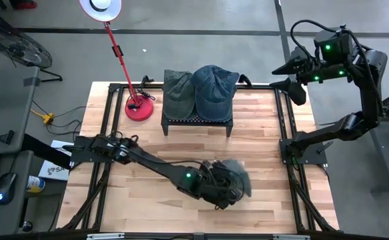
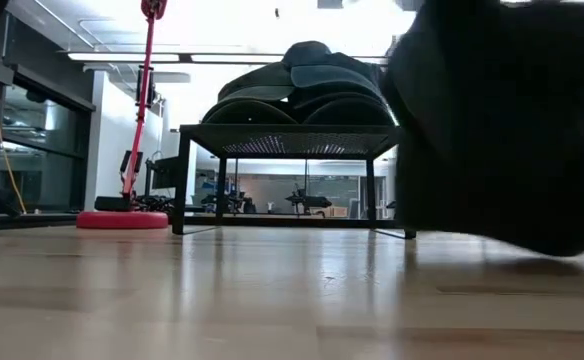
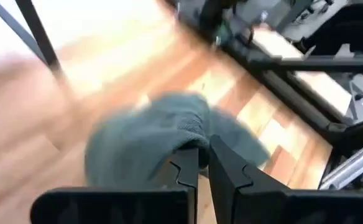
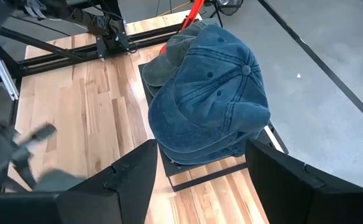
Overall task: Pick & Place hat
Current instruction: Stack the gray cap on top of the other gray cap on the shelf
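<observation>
A grey-green hat [image 1: 238, 175] hangs over the near middle of the wooden table, with my left gripper [image 1: 226, 192] shut on it. In the low view, hat and gripper together form a dark mass [image 2: 502, 130] at the right. Two stacks of hats rest on a black stand [image 1: 198, 120] at the far middle: a blue one [image 1: 214, 90] overlapping a dark green one [image 1: 178, 90]. My right gripper [image 1: 293, 75] waits open, high over the far right corner, and its wrist view looks down on the blue hats [image 4: 212, 93]. My left gripper pinches an edge of the grey-green hat [image 3: 192, 132] between its two shut fingers [image 3: 228, 168]. The fingers slant downward. The hat [image 3: 144, 140] bulges out beyond the fingertips. In the low view its underside [image 2: 512, 238] hangs just above the tabletop.
A red lamp base [image 1: 139, 107] with a slanting red pole stands at the far left of the table. Black frame rails [image 1: 289, 133] run along the table's sides. Bare wood [image 1: 141, 193] lies between the stand and the near edge.
</observation>
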Action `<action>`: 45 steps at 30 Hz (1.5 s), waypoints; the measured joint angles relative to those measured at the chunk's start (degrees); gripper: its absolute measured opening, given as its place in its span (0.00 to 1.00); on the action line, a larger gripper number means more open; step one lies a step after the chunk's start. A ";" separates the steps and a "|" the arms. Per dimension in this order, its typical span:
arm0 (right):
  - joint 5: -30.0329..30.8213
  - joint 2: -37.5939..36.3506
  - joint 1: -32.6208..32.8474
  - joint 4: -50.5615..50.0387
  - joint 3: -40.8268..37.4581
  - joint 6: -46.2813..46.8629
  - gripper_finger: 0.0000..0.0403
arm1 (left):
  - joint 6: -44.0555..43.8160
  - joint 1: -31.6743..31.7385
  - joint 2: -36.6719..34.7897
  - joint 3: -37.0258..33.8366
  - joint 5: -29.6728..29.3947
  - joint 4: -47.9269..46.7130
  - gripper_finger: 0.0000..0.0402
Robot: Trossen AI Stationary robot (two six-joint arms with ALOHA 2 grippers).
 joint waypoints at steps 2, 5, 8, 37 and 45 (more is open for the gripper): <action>-0.01 0.00 -0.01 -0.02 0.00 0.00 0.59 | 1.28 -0.26 -2.44 -0.98 -1.13 0.17 0.02; 0.04 0.00 -0.02 -0.17 0.00 0.03 0.59 | 1.64 -0.97 -5.77 -1.88 -1.93 -1.52 0.02; 0.02 0.00 -0.02 -0.64 0.00 0.07 0.59 | 1.78 -1.40 -7.67 -0.16 -2.20 -6.59 0.02; -17.95 4.13 21.31 0.48 0.00 -5.14 0.59 | 36.74 4.48 -20.84 0.50 39.32 -13.74 0.02; -12.80 10.84 32.74 0.49 -0.02 -6.55 0.59 | 37.70 5.50 -20.84 0.50 47.76 -13.74 0.02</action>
